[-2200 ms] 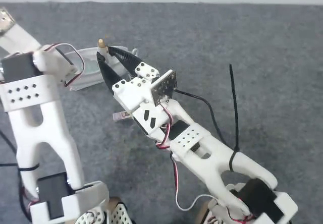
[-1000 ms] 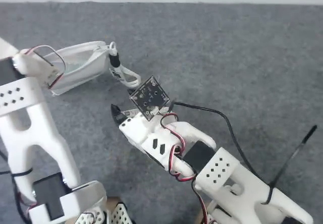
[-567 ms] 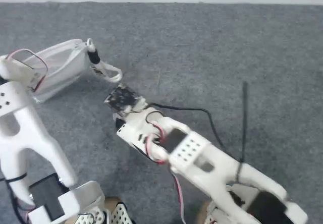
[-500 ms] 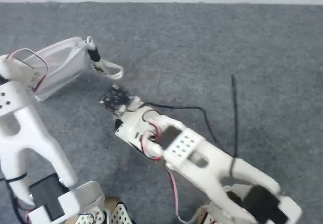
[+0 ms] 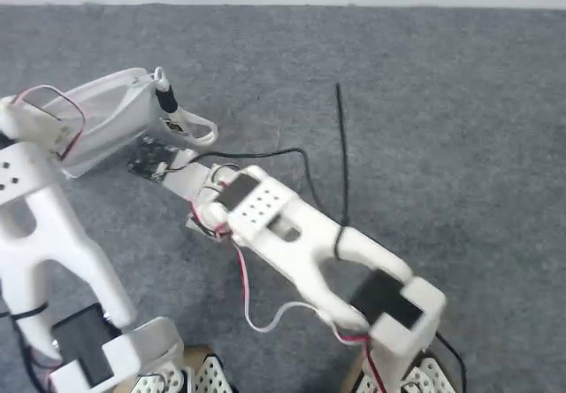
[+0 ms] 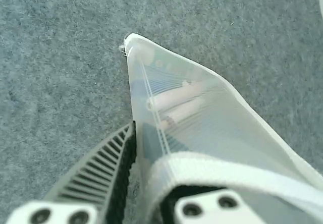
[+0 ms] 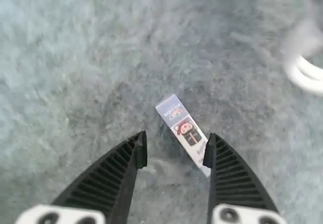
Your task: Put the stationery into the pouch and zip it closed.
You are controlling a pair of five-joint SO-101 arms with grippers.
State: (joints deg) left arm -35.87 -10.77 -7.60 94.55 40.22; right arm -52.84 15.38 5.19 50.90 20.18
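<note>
Table cover: grey, felt-like, short nap. Pouch: translucent white, soft, finely ribbed, tapering to a corner, with pale cylindrical sticks inside; held at the left arm's side of the table. Left gripper: clamped on the pouch rim. Right gripper: black ridged fingers about half open, straddling the eraser, which seems to touch one finger. The eraser is a small flat rectangle in a printed sleeve, lying on the cover.

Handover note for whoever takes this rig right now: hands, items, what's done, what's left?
Left hand: shut on the translucent white mesh pouch.
Right hand: open, low over the small white printed rectangular block on the grey carpet, fingers either side of it, not gripping.
Done: pale stick-shaped items lie inside the pouch.
Left: grasp the block, drop it in, zip the pouch closed.
</note>
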